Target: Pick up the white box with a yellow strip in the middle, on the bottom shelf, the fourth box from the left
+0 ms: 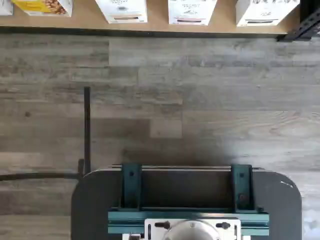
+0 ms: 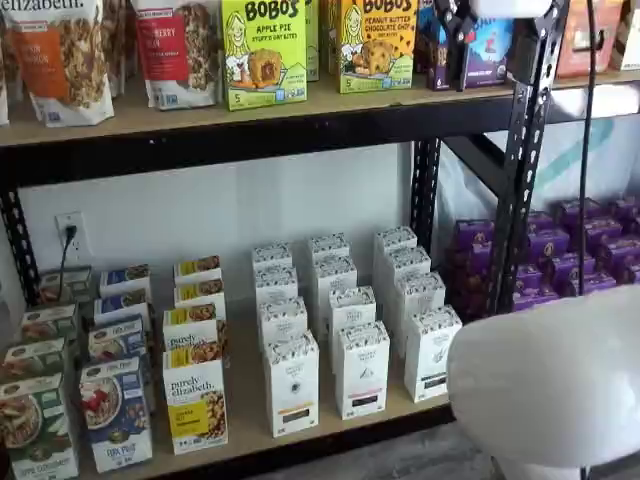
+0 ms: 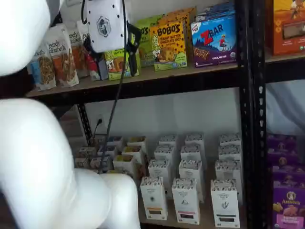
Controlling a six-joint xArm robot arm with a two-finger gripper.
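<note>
Your gripper (image 2: 455, 50) hangs at the upper right of a shelf view, level with the upper shelf (image 2: 300, 105) and in front of the snack boxes there. Its white body (image 3: 104, 24) shows at the upper left of a shelf view, with a black cable (image 3: 114, 95) trailing down from it. The black fingers are seen only as a dark shape, so you cannot tell whether they are spread or pressed together; nothing is visibly held in them.

The white box (image 2: 292, 385) stands upright at the front of the bottom shelf (image 2: 250, 425), in the lower middle of the frame. A purely elizabeth box (image 2: 195, 405) is just beside it on one side and a like white carton with a dark strip (image 2: 362, 370) on the other. More white cartons stand in rows behind it. The gripper is well apart from it, high above.

In the wrist view the box (image 1: 121, 10) stands at the shelf's front edge, with grey wood-look floor (image 1: 200, 100) spreading below the shelf and the dark mount with teal brackets (image 1: 187, 200) showing.
</note>
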